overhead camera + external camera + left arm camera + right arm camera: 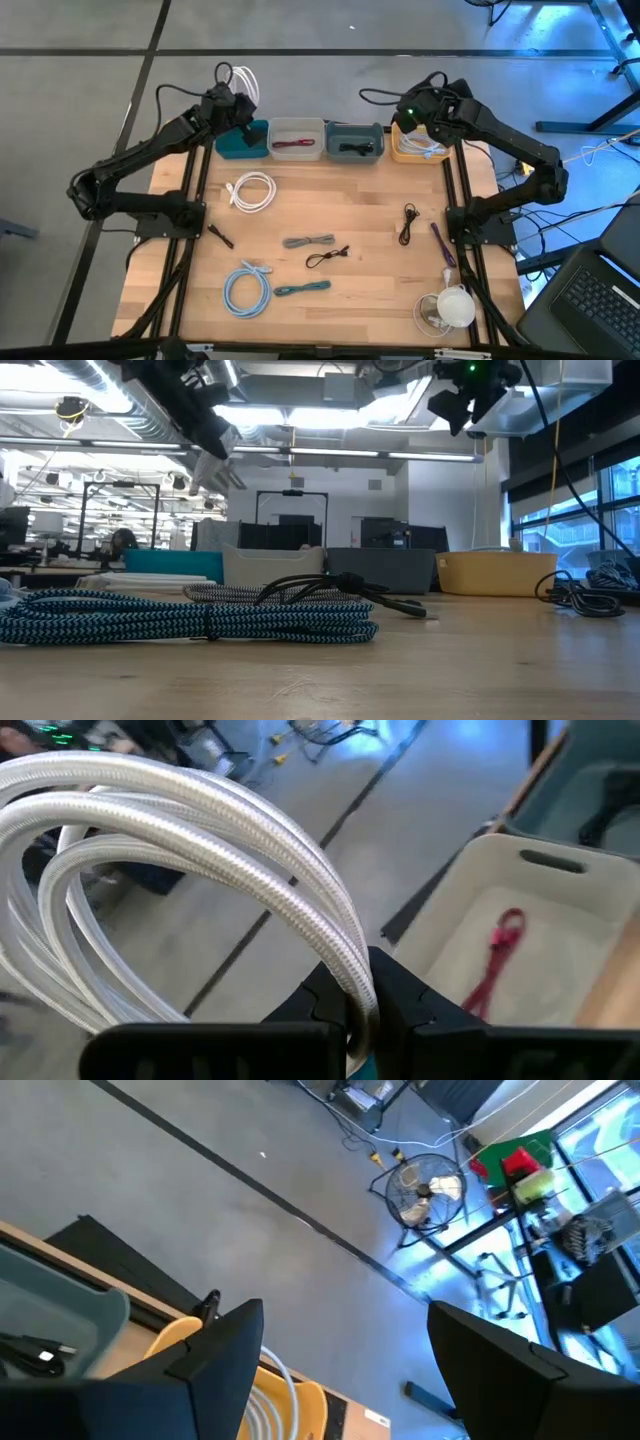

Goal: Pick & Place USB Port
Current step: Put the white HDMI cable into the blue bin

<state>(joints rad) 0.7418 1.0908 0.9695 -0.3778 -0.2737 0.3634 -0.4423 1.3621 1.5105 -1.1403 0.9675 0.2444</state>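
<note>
My left gripper is shut on a coiled white braided cable and hangs above the teal bin at the table's far edge. In the left wrist view the white cable's loops fill the picture in front of my fingers. My right gripper is open and touches nothing; it hovers over the yellow bin. The right wrist view shows another white cable lying in that yellow bin. My left gripper pinches several strands of the white cable's coil between its two fingers. The coil is lifted clear of the table and the bins, and its loops stand out ahead of the fingers.
Between the teal and yellow bins stand a white bin with a red cable and a grey bin with a black cable. On the table lie a white coil, a grey cable, black cables, a blue coil and others.
</note>
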